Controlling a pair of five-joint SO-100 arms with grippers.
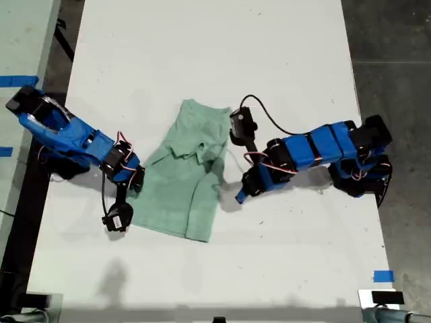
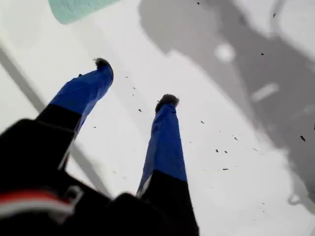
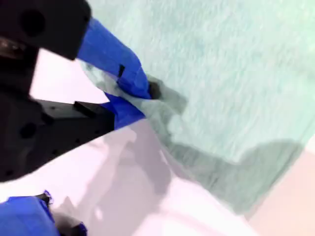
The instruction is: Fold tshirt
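Exterior view: tshirt (image 1: 183,173) mid-table (image 1: 202,40), bunched, 1 side folded inward, not yet neat. My second gripper (image 3: 130,96) pinching tshirt edge, jaws pressed on cloth. My first gripper (image 2: 133,81) beside tshirt, fingers spread, empty. Judgement: fold partway, more folds left.

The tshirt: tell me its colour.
The tshirt is plain pale mint green, clearest in the exterior view.
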